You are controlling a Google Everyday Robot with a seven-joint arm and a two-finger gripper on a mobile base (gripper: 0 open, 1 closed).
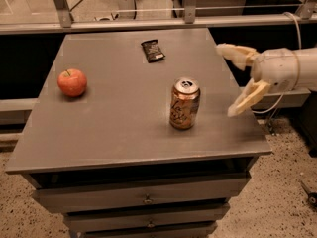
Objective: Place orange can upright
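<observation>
The orange can (pixel 184 104) stands upright on the grey table top (pixel 124 108), right of centre, with its silver pull-tab top facing up. My gripper (pixel 232 81) is to the right of the can, above the table's right edge, with clear space between them. Its pale fingers (pixel 246 98) are spread wide open and hold nothing.
A red apple (pixel 72 82) sits at the table's left side. A small dark snack wrapper (pixel 152 50) lies near the far edge. Drawers are below the table's front edge. A railing and dark shelving run behind the table.
</observation>
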